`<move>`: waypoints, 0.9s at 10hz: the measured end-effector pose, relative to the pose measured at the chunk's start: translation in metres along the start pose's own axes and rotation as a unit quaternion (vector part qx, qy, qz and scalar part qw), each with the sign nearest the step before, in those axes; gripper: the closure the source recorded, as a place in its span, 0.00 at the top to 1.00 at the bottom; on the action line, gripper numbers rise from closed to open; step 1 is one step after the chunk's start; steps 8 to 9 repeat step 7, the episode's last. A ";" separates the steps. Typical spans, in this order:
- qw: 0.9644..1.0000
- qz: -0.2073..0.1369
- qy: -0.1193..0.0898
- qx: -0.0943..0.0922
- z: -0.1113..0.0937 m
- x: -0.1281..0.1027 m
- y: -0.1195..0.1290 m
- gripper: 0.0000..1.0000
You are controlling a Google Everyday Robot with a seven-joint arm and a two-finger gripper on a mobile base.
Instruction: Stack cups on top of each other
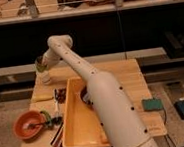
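Observation:
The olive cup (39,64) is at the tip of my gripper (41,67), over the table's far left corner. The cream-white cup (46,78) stands directly under it on the wooden table (126,74). The two cups look touching or nearly so; I cannot tell whether the olive one sits in the cream one. My arm rises from the bottom right, bends at the elbow (57,42) and comes down left to the cups.
A large yellow tub (76,125) lies mid-table with a dark bowl (86,96) inside, partly behind my arm. An orange bowl (28,125) and loose utensils (57,110) are at front left. A green pad (152,104) is at the right edge.

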 end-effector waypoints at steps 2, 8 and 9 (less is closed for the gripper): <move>1.000 -0.007 0.002 0.003 -0.002 0.000 -0.003 0.66; 1.000 -0.017 -0.005 0.016 -0.006 -0.008 -0.009 0.80; 1.000 -0.017 -0.005 0.016 -0.006 -0.008 -0.009 0.80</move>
